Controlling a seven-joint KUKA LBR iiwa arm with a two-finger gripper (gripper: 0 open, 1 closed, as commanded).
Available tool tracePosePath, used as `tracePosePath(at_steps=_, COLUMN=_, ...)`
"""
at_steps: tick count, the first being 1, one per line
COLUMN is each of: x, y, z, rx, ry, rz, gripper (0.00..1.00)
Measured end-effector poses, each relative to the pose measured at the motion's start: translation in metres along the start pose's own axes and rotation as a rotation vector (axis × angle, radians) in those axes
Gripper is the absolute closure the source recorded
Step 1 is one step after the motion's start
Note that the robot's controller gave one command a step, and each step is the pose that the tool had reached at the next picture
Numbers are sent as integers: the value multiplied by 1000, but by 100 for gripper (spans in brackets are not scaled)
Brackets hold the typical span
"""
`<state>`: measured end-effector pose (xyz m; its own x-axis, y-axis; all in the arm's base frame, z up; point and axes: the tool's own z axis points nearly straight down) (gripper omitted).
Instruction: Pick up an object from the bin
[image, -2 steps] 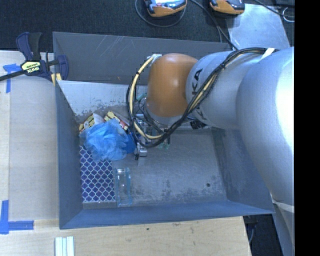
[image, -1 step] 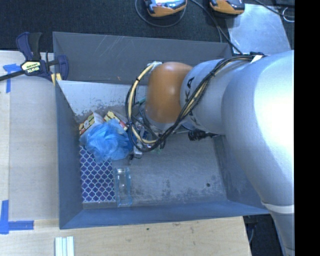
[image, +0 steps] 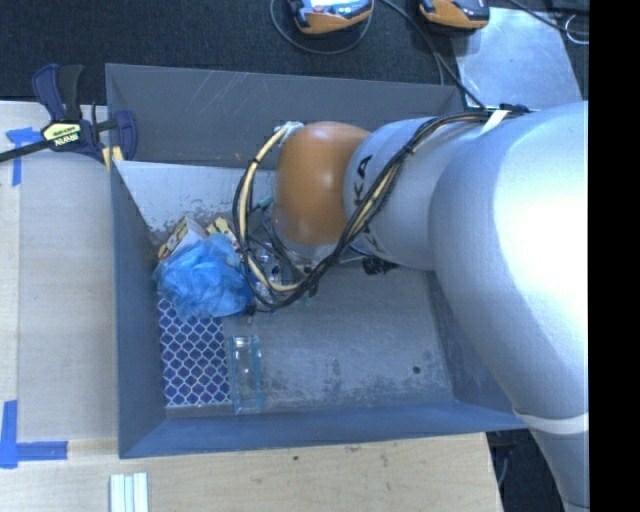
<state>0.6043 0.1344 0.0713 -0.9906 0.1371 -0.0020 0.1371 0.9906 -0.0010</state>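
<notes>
Grey metal walls of the bin (image: 135, 330) frame our arm's orange wrist cover (image: 310, 190). Beneath it our gripper (image: 262, 275) sits beside the crumpled blue bag (image: 203, 280), which lies between it and the bin's left wall; released or clenched, we cannot tell.

Blue bag (image: 203, 278), lattice sheet (image: 195, 360), clear tube (image: 246, 372): one each
</notes>
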Motion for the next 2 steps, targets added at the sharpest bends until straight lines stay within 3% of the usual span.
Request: tracePosePath(at_steps=2, x=1, y=0, z=-3, rx=1, ry=3, rz=0, gripper=100)
